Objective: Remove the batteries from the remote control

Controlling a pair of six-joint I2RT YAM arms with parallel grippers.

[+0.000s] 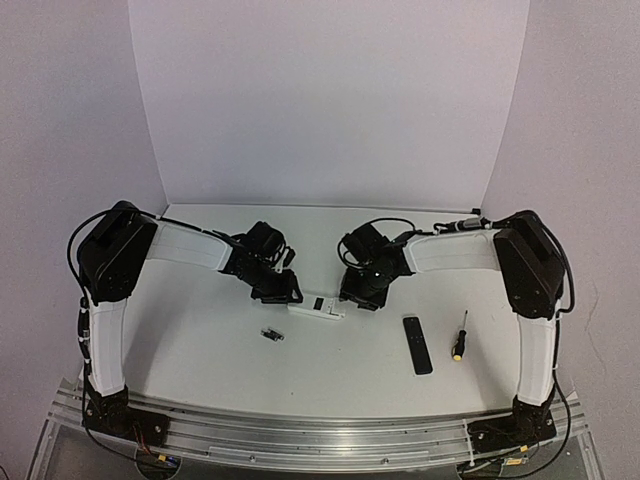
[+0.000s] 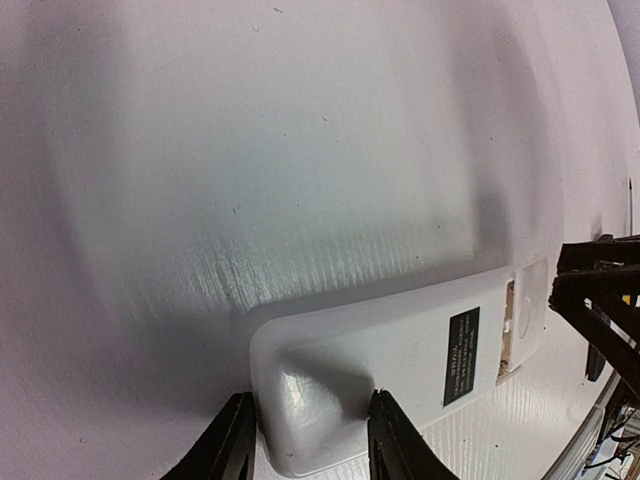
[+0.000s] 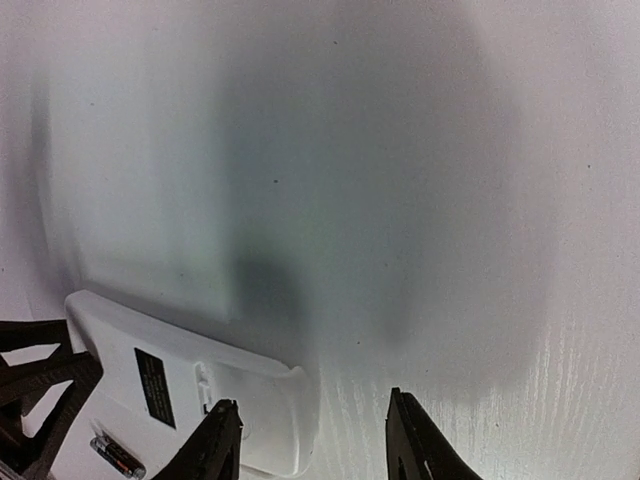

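Left claw [image 2: 310, 425] clamps the remote [image 2: 400, 350]; right claw [image 3: 310, 415] stands open at its other end. An off-centre pinch could twist it loose.

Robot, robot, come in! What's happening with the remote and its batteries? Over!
Left gripper clamped on end of remote control. Right gripper open at the other end. Battery lying out on table. Black remote, screwdriver aside, not blocking.
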